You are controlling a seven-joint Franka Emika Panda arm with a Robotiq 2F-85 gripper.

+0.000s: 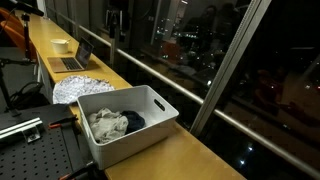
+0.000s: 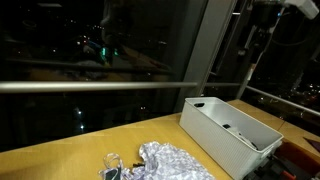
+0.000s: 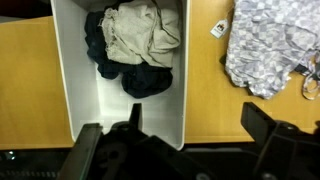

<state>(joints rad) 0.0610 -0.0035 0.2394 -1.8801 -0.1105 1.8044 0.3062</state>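
A white plastic bin [image 3: 62,80] stands on the wooden counter, and it shows in both exterior views [image 1: 150,128] [image 2: 225,135]. Inside it lie a crumpled beige cloth [image 3: 140,30] [image 1: 105,123] and a dark navy garment [image 3: 145,82] [image 1: 134,121]. My gripper [image 3: 195,125] hangs high above the bin's far corner. It is open, with nothing between its black fingers [image 3: 258,120]. A grey-and-white checked cloth [image 3: 265,45] [image 1: 80,88] [image 2: 170,160] lies on the counter beside the bin. In an exterior view the arm [image 2: 262,25] shows at the top right.
An open laptop [image 1: 75,60] and a small white bowl [image 1: 60,45] sit farther along the counter. A small tag [image 3: 217,29] lies between bin and checked cloth. A dark window with a rail [image 2: 100,85] runs along the counter. A black perforated board [image 1: 30,145] adjoins the bin.
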